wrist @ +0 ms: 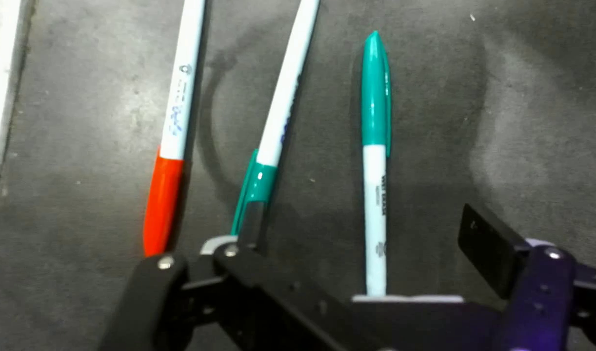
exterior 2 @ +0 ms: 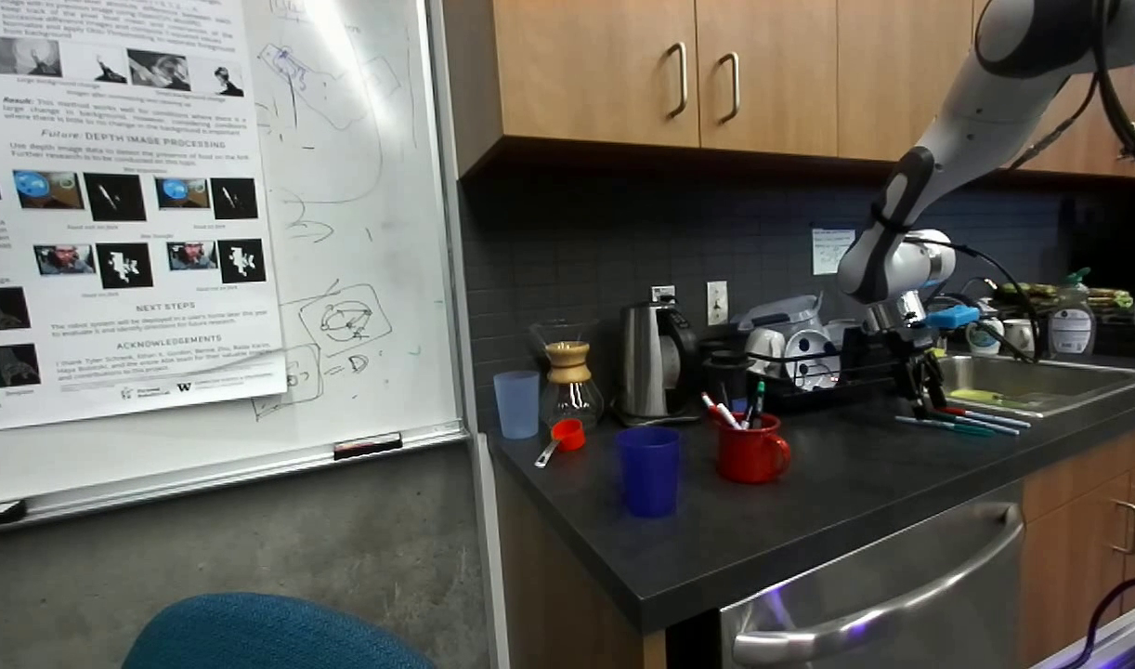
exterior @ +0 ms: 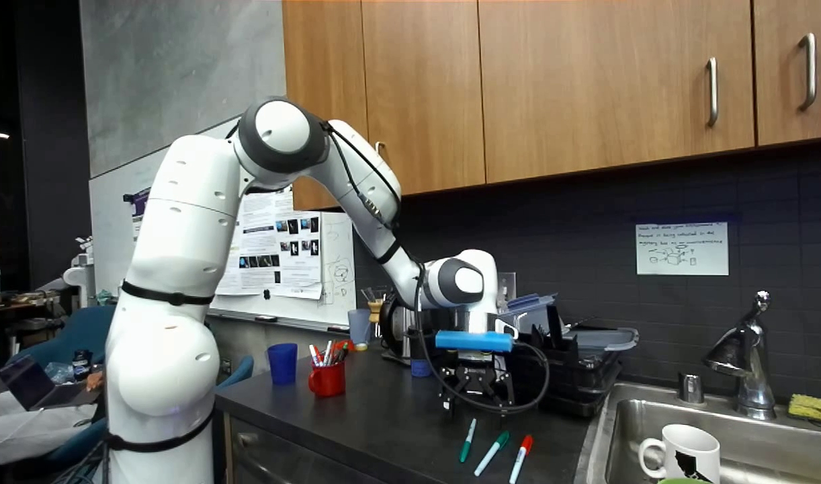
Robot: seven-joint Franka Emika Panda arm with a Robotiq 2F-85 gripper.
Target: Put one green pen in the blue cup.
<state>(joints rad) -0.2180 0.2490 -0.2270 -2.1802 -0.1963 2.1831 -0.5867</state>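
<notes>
Wrist view, right of center: a green pen [wrist: 375, 156], teal-capped and white-barreled with dark lettering, lies on the table [wrist: 434, 97], framed by the released, wide-spread pincer [wrist: 361, 217]. A blue cup [exterior 2: 649, 472] stands below center in an exterior view.

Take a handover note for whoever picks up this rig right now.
Hand: open, empty; a green-capped marker appears between its fingers in the wrist view.
Other green-capped marker: alongside, next to the red-capped marker.
Blue cup: upright on the counter, beside the red mug.
Done: hand lined up; no marker gripped.
Left: grip one green-capped marker, carry it to the blue cup, drop it in.
</notes>
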